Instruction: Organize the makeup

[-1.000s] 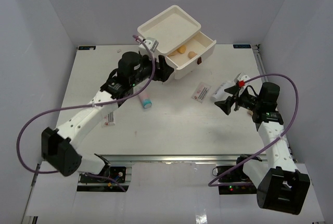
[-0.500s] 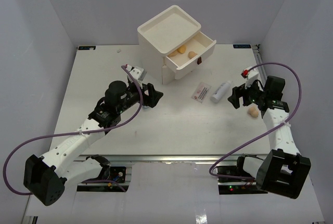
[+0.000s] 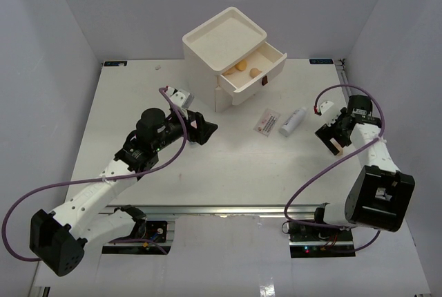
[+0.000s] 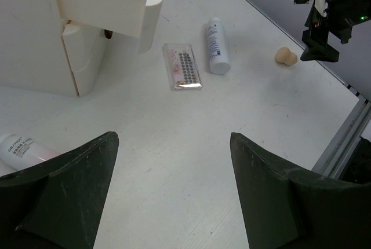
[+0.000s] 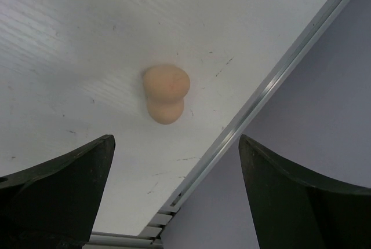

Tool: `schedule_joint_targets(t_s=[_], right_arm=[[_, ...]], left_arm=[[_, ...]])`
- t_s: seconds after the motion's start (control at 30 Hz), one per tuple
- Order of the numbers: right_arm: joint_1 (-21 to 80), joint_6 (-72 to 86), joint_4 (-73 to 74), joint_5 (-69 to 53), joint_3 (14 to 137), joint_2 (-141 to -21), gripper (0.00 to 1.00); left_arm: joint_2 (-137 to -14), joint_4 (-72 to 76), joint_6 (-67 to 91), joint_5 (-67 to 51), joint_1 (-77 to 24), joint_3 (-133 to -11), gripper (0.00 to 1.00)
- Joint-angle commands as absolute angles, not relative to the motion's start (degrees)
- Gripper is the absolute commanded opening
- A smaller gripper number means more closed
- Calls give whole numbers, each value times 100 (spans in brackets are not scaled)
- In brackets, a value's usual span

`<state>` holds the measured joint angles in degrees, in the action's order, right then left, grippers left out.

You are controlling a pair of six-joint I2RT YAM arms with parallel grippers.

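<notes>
The step in hand seems to be fetching the tan sponge, which lies on the table by its right edge beneath the right gripper with its jaws open and empty; next it should lower, close on the sponge and carry it to the open drawer, while the left gripper also has its jaws open and empty.

Tan sponge, white bottle, red-printed packet, cream drawer box
</notes>
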<state>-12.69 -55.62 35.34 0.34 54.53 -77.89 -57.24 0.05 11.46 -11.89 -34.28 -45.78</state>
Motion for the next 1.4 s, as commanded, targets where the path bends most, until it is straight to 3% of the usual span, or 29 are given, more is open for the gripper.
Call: schedule_joint_targets(t_s=[0.0,0.37,0.5,0.6,0.8,1.0,1.2,1.37], right_arm=[[-1274,-5948,3405,407,5656,-8116,93],[-1213,-6187,3220,515,5634,-8928,88],[-1212,-6335,3083,613,5650,-9214,82],[-1213,-6389,2953,625,5687,-9467,75],[-1205,-6371,2856,660,5756,-9722,42],[-1204,-6283,3025,-13,5743,-9218,12],[-1158,-6184,4344,-2122,6530,-8578,8],[-564,-5726,4806,-3067,7259,-8287,8]], left_arm=[[-5617,73,1005,-1096,-3410,-4656,89],[-6189,35,1167,-1469,-3410,-4814,90],[-6326,26,1200,-1510,-3410,-4877,90],[-6390,26,1231,-1495,-3410,-4861,90],[-6577,-186,1264,-1556,-3410,-4968,90],[-6645,-206,1199,-1545,-3410,-5005,91],[-6596,-129,1130,-1472,-3410,-4869,91],[-6504,-59,1086,-1352,-3410,-4710,91]])
